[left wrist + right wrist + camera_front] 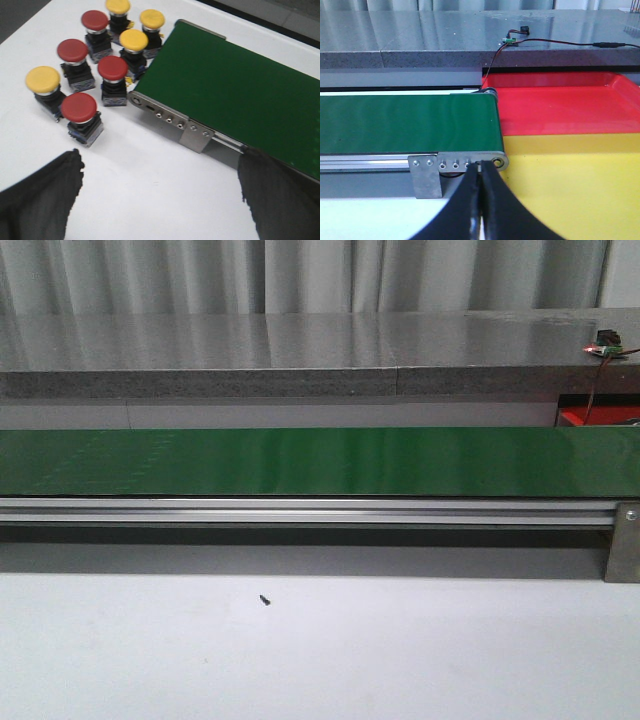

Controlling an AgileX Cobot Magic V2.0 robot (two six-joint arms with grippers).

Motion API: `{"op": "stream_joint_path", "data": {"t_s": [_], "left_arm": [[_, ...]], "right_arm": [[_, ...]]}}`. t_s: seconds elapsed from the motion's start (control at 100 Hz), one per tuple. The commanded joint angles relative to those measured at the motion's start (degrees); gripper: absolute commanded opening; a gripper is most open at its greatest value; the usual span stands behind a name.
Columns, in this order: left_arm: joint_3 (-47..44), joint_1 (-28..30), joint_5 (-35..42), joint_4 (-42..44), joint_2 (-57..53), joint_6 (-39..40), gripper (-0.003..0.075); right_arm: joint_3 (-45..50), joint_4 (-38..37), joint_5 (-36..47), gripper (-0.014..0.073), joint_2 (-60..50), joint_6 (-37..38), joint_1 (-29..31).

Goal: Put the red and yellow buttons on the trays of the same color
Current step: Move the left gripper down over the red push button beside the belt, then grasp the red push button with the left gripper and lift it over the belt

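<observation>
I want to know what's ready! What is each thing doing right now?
Left tool: open, empty.
Right tool: shut, empty.
Green conveyor belt: bare.
Round red and yellow push buttons: upright, clustered on the table.
Red plastic tray: empty.
Yellow plastic tray: empty.

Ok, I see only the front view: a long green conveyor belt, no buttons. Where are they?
Observer: Eight mushroom-head push buttons, four red and four yellow, stand on the white table beside one end of the green conveyor belt.
Operator: And the trays?
Observer: A red plastic tray and a yellow plastic tray lie past the other end, with nothing on them.
Operator: The grippers?
Observer: The left gripper is open; the right gripper is shut, holding nothing.
</observation>
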State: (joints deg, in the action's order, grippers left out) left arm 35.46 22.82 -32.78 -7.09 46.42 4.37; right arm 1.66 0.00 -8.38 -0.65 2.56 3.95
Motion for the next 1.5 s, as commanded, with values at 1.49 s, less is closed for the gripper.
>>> {"op": "stream_joint_path", "data": {"t_s": [1.49], "left_arm": [[24.4,11.8,1.1,-5.5,48.9,2.5,0.056]], "right_arm": [[-1.0,0.0,4.8,-0.0123,-0.9,-0.4,0.3]]}}
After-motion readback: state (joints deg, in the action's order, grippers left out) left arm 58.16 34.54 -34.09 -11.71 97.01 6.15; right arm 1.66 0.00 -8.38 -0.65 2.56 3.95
